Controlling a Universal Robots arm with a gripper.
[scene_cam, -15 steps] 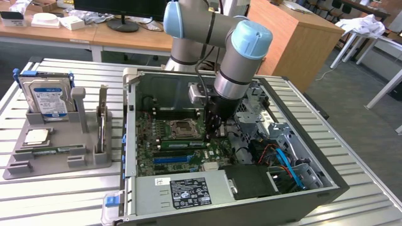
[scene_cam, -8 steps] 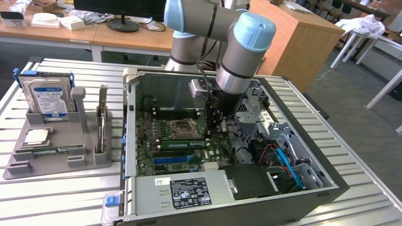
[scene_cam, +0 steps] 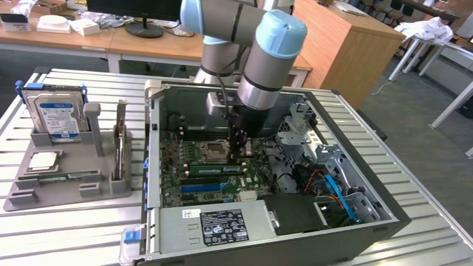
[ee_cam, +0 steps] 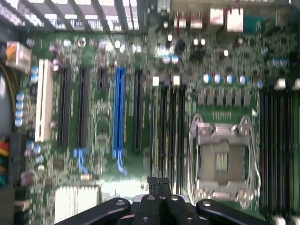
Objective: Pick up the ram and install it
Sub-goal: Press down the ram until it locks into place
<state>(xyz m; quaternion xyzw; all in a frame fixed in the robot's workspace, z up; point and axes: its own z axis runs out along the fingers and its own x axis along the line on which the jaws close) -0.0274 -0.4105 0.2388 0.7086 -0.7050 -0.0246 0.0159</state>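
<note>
One arm, deep inside the open computer case [scene_cam: 384, 205], with the gripper [scene_cam: 240, 152] hanging right over the motherboard [scene_cam: 174, 166] just beside the empty processor socket [scene_cam: 214, 148]. Fingers pinched fully together in the wrist view, gripper [ee_cam: 159, 182] poised above the dark memory slots between the socket [ee_cam: 222, 161] and the blue slot [ee_cam: 118, 112], and nothing to be seen clamped between the tips. Down below it in the exterior view, a long green strip lying along those slots: by the look of it the ram [scene_cam: 214, 167], standing in its slot, directly under the closed claw. Hard to say whether touching or just clear of it, and hard to say whether clicked fully home. Over on the exterior view's left, well apart from all this, the grey tray [scene_cam: 66, 194] on the slatted table [scene_cam: 74, 233], carrying the hard drive [scene_cam: 55, 113], the upright expansion card [scene_cam: 119, 138], the square processor chip [scene_cam: 44, 160] and another flat green stick [scene_cam: 63, 176] at its front. So, as a judgement: pick-up done, carry done, stick at the slot, and only the final seating in doubt.
</note>
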